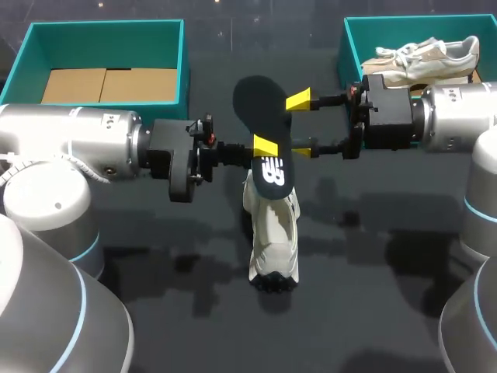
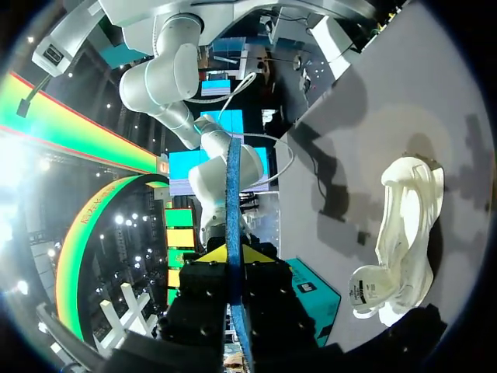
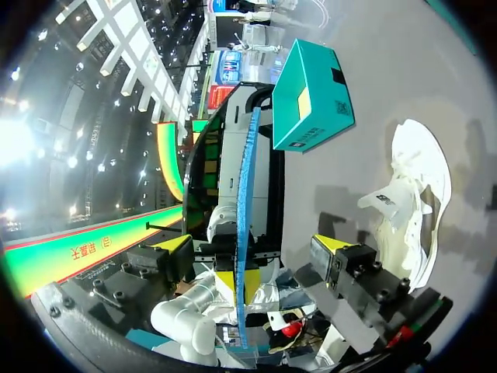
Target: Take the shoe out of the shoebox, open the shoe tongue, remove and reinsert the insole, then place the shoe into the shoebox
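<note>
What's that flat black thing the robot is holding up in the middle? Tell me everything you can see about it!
It is the shoe's insole: a thin, flat, foot-shaped pad, black on top with a white logo near one end and a blue edge. It looks like foam. The left gripper pinches its middle, holding it in the air above the white shoe. The right gripper is open, a finger on each side, not gripping.
</note>
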`<state>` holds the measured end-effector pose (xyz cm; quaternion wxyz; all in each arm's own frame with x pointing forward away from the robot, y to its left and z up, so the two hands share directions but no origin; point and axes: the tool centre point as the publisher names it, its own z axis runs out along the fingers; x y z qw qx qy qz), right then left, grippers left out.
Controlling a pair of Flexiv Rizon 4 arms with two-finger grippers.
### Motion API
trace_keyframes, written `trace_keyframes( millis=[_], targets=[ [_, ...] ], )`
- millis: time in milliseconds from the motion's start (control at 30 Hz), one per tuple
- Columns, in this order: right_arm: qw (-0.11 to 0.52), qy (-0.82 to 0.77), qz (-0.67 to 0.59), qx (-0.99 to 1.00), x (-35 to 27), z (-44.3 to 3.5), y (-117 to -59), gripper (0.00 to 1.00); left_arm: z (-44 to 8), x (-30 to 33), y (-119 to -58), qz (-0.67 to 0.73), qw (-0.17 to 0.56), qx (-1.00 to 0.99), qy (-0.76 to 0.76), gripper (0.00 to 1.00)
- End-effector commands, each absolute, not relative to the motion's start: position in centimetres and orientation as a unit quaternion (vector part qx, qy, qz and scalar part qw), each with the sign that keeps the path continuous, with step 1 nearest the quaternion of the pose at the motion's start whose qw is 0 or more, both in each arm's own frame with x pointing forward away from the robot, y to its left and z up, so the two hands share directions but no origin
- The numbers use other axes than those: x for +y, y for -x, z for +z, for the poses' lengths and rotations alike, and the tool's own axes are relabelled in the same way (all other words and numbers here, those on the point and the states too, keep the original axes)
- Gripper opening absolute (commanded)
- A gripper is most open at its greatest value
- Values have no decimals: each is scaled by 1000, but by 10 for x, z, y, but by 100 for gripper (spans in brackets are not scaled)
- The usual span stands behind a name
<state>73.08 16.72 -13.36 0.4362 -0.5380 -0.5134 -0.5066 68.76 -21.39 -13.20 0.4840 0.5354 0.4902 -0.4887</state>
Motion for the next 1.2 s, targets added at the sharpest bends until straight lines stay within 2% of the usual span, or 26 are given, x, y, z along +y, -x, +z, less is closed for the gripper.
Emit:
trace_keyframes(
  millis=[33, 133, 233, 733, 867, 967, 1033, 1200],
  targets=[
    [434, 540, -505, -516, 174, -137, -730, 78, -134, -212, -691, -490, 478, 491, -539, 0],
    [434, 538, -505, -517, 175, -138, -731, 69, -137, -213, -689, -490, 474, 492, -541, 0],
    [433, 535, -506, -520, 177, -138, -732, 50, -138, -214, -689, -489, 470, 492, -546, 0],
    [438, 531, -505, -520, 185, -141, -730, 42, -143, -226, -688, -485, 467, 488, -555, 0],
    [439, 530, -507, -519, 186, -141, -730, 32, -144, -227, -688, -484, 469, 487, -556, 0],
    [440, 529, -507, -518, 188, -141, -730, 29, -143, -228, -688, -481, 471, 486, -557, 0],
    [441, 529, -507, -518, 188, -142, -730, 21, -144, -228, -688, -480, 472, 486, -557, 0],
    [442, 528, -508, -518, 189, -142, -729, 18, -145, -230, -687, -478, 473, 486, -558, 0]
  ],
)
